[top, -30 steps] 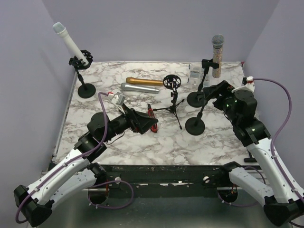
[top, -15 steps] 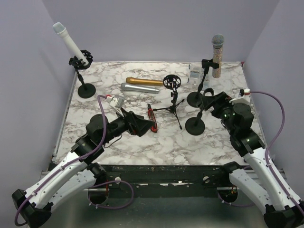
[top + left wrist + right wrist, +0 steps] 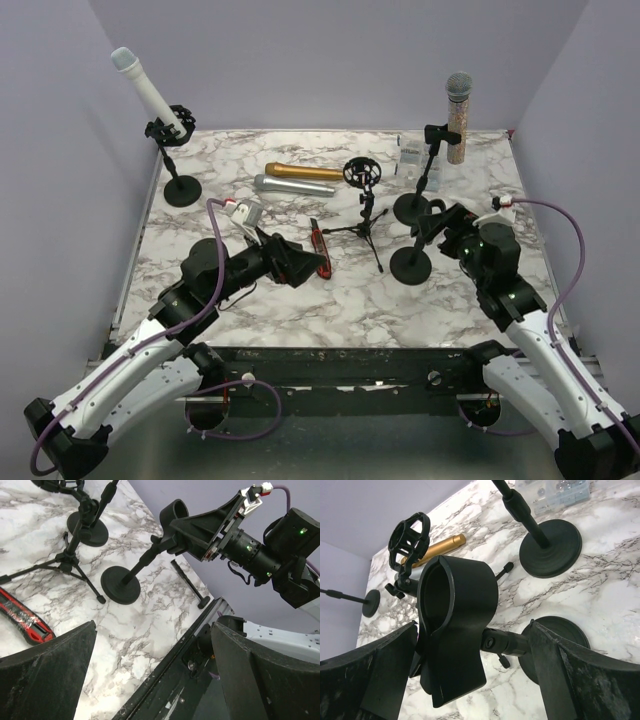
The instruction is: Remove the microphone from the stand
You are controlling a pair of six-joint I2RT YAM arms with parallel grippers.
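A white microphone (image 3: 140,85) leans in the clip of a black stand (image 3: 181,188) at the table's back left corner. A grey-headed microphone (image 3: 458,112) stands upright at the back right, beside a second stand (image 3: 415,205) — whether its clip holds it cannot be told. Nearer, a third stand (image 3: 411,264) carries an empty clip (image 3: 455,625); the right gripper (image 3: 432,222) is spread wide, one finger on either side of that clip. The left gripper (image 3: 298,262) — also spread, holding nothing — hovers high over the marble table (image 3: 300,300), just beside a red utility knife (image 3: 320,250). A gold microphone (image 3: 300,171) and a silver microphone (image 3: 292,185) lie side by side mid-table.
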